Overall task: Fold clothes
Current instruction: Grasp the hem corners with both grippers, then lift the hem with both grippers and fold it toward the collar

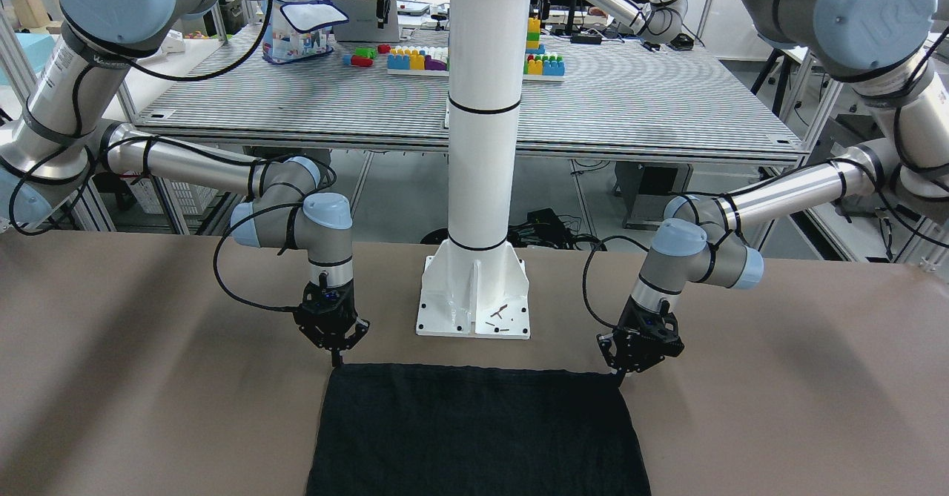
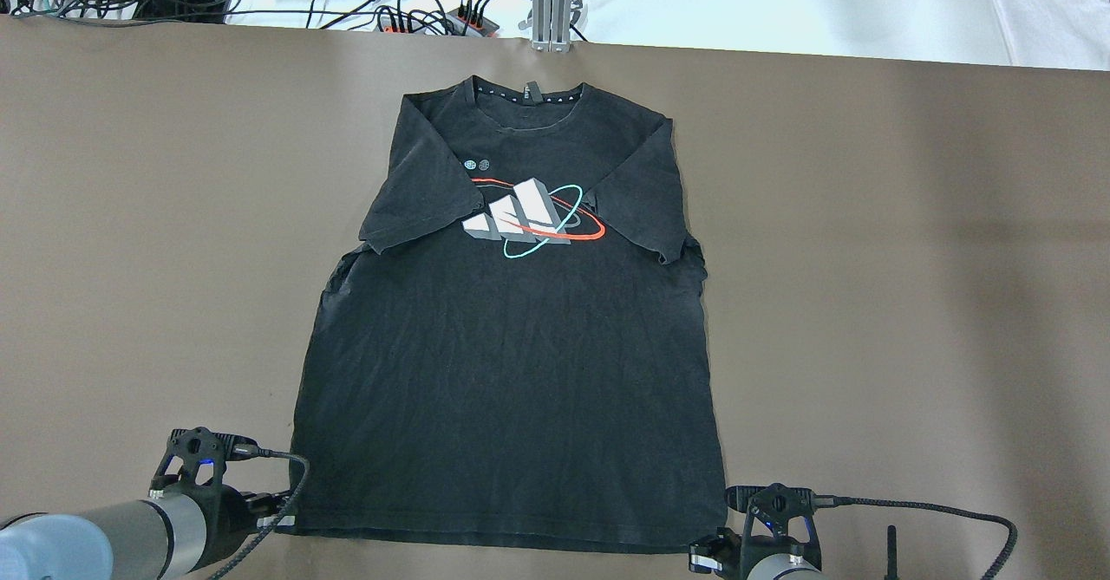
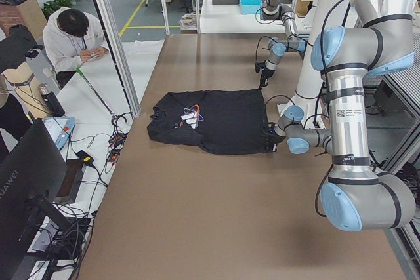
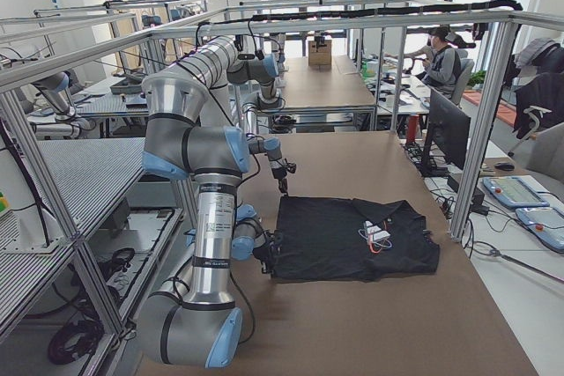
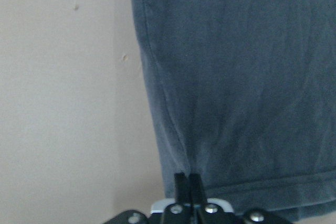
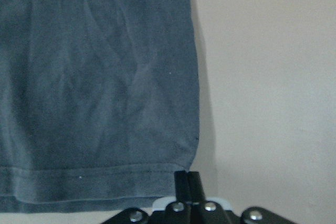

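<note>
A black T-shirt (image 2: pixel 520 372) with a white, red and teal chest print lies flat on the brown table (image 2: pixel 910 259), sleeves folded inward, collar at the far edge. It also shows in the front view (image 1: pixel 474 429). My left gripper (image 2: pixel 284 518) is shut on the hem's left corner; in the left wrist view (image 5: pixel 186 179) the fingers pinch the cloth (image 5: pixel 236 77). My right gripper (image 2: pixel 713 552) is shut on the hem's right corner; the right wrist view (image 6: pixel 186 178) shows the fingers together at the cloth's (image 6: pixel 94 77) corner. Both stand low on the table in the front view: left (image 1: pixel 621 372), right (image 1: pixel 337 355).
The white pole base (image 1: pixel 474 303) stands just behind the hem, between the grippers. Cables and power strips (image 2: pixel 416 8) lie beyond the table's far edge, and a white garment (image 2: pixel 1049 8) at far right. A seated person (image 3: pixel 75 37) is beyond the table's far side.
</note>
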Tool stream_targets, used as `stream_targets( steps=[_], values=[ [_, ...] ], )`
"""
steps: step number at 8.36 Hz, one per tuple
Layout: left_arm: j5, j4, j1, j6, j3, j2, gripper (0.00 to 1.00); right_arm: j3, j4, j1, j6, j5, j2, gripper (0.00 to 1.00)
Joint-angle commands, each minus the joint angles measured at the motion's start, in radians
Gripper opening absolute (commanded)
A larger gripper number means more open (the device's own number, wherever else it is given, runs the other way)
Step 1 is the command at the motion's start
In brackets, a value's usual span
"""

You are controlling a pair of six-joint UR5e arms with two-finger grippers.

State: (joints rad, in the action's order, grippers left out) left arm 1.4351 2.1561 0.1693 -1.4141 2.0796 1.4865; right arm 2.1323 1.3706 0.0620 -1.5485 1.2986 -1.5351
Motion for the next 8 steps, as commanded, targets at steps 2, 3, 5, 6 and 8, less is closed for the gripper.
stream_targets(
  steps=[2, 3, 5, 6, 8],
  values=[
    [0.169, -0.002, 0.148, 0.064, 0.037, 0.005, 0.0, 0.122, 0.043, 0.057, 0.019, 0.03, 0.006, 0.0],
    [0.253, -0.124, 0.221, 0.095, 0.087, 0.036, 0.0, 0.162, 0.121, 0.114, 0.051, 0.091, 0.025, 0.0],
    [0.338, -0.589, 0.333, 0.225, 0.201, 0.304, 0.0, 0.179, 0.166, 0.247, 0.149, 0.215, 0.072, 0.0],
    [0.355, -0.771, 0.366, 0.247, 0.201, 0.449, 0.0, 0.179, 0.173, 0.313, 0.194, 0.279, 0.085, 0.0],
    [0.428, -0.909, 0.426, 0.329, 0.191, 0.58, 0.0, 0.182, 0.22, 0.418, 0.257, 0.408, 0.125, 0.0]
  ],
)
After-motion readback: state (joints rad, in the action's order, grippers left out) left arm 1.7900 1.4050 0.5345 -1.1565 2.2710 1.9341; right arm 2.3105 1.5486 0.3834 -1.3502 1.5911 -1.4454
